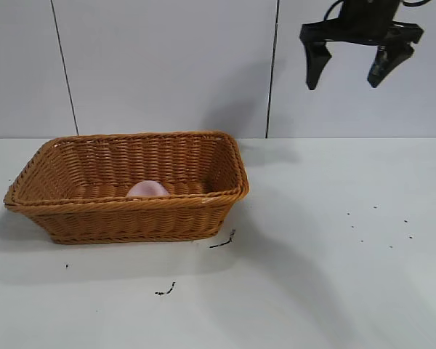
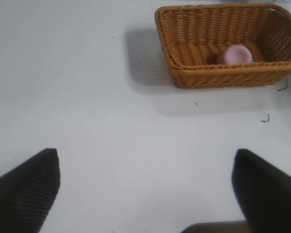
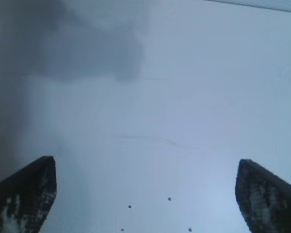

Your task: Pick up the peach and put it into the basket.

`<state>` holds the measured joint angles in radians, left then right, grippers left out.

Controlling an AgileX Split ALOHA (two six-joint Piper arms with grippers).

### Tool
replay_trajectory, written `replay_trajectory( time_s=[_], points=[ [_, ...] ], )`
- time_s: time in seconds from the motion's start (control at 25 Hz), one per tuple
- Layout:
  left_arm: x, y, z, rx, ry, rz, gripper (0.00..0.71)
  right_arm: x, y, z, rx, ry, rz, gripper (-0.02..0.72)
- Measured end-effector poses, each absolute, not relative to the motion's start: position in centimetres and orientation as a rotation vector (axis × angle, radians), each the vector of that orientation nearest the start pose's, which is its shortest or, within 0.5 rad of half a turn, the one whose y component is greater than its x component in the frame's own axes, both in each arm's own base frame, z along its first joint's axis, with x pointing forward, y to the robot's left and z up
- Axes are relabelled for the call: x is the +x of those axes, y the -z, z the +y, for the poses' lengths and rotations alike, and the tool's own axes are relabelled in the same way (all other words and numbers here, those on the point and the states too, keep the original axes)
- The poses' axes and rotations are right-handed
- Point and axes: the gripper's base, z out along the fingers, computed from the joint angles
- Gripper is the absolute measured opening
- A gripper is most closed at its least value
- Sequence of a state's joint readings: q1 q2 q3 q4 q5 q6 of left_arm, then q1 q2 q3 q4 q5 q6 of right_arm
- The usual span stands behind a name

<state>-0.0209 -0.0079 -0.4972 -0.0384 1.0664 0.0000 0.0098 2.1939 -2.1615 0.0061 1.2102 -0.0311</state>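
Small pale pink dome-shaped toy peach [image 1: 147, 189] lying on the floor of the large orange-brown woven wicker basket [image 1: 131, 214], low behind the near wall and well below the braided rim, so by the look of it already delivered, nothing left to carry. Right gripper [image 1: 346, 71] hanging high above the white table [image 1: 334, 276], well apart from the basket, black fingers spread wide and holding nothing. Left gripper [image 2: 145, 194] likewise wide open and empty, over bare table away from the basket.
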Motion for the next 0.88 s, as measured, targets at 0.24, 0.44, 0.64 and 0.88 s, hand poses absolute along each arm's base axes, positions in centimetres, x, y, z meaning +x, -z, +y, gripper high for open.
replay_trajectory(
  time_s=[0.24,0.44,0.64,0.88],
  points=[
    [-0.6,-27.6,-0.3,0.023,0.059,2.045,0.693,44.7,-31.6,0.4,-0.036,-0.007,2.707,0.695],
    [-0.6,-27.6,-0.3,0.023,0.059,2.045,0.693,37.6,-34.2,0.3,-0.033,-0.009,2.737,0.695],
    [-0.6,-27.6,-0.3,0.023,0.059,2.045,0.693,28.2,-34.7,0.3,-0.031,-0.011,2.771,0.695],
    [-0.6,-27.6,-0.3,0.023,0.059,2.045,0.693,17.6,-32.4,0.2,-0.021,-0.015,2.783,0.695]
  ],
)
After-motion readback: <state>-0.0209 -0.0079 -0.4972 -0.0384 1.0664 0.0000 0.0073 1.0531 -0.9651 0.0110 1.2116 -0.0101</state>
